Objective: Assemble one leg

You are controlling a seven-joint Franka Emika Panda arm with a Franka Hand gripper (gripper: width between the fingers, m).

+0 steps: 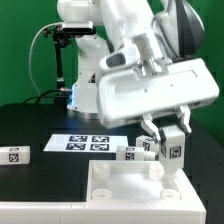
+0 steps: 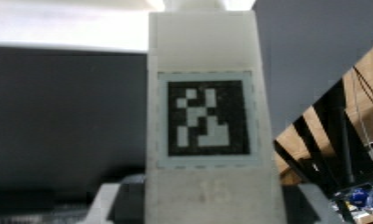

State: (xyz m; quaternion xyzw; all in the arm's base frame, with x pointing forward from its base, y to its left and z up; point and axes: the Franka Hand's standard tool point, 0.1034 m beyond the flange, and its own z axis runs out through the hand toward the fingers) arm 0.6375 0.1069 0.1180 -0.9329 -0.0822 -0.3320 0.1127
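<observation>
My gripper [image 1: 168, 128] is shut on a white leg [image 1: 171, 149] with a black-and-white tag. It holds the leg upright just above the right far corner of the large white square panel [image 1: 130, 195]. In the wrist view the held leg [image 2: 204, 100] fills the middle, its tag facing the camera, and a grey fingertip [image 2: 126, 200] shows on each side of its base. A second leg [image 1: 130, 152] lies on the table just behind the panel. A third leg [image 1: 14, 155] lies at the exterior view's left.
The marker board [image 1: 85, 143] lies flat on the black table behind the panel. A black stand with cables [image 1: 62, 60] stands at the back left. The arm's white body [image 1: 150, 85] hangs over the table's right half.
</observation>
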